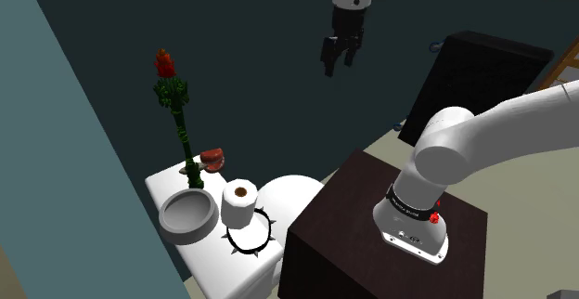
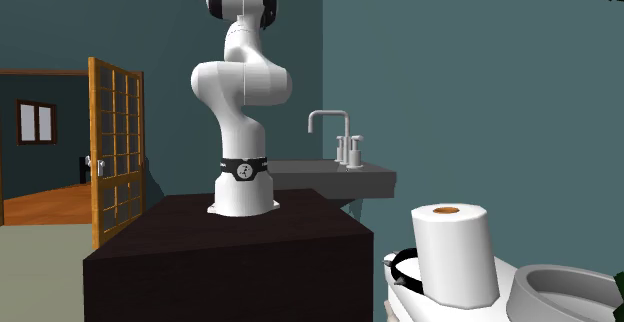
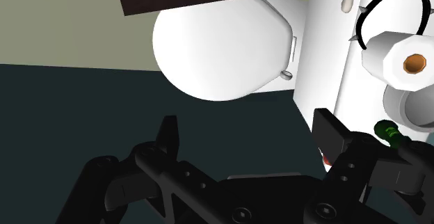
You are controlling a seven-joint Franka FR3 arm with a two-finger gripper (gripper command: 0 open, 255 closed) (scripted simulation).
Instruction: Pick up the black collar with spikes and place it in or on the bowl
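The black collar with spikes (image 1: 251, 233) lies flat on the white toilet tank top (image 1: 167, 181), partly behind a toilet paper roll (image 1: 239, 203). The grey bowl (image 1: 188, 214) stands on the same surface, just beyond the roll toward the shoulder view's left. My gripper (image 1: 340, 63) hangs high above the toilet, well apart from both, open and empty. In the wrist view the gripper (image 3: 252, 138) has its fingers (image 3: 169, 136) spread wide, with the collar (image 3: 369, 12), the roll (image 3: 403, 59) and a slice of the bowl (image 3: 407, 110) far below. The second exterior view shows an edge of the collar (image 2: 404, 267) behind the roll (image 2: 455, 252).
A tall green stem with a red flower (image 1: 176, 111) and a small red object (image 1: 213, 159) stand on the tank behind the bowl. The white toilet lid (image 1: 295, 195) lies beside the dark stand (image 1: 371, 251). A sink counter with faucet (image 2: 335, 138) and an open wooden door (image 2: 115, 145) are farther off.
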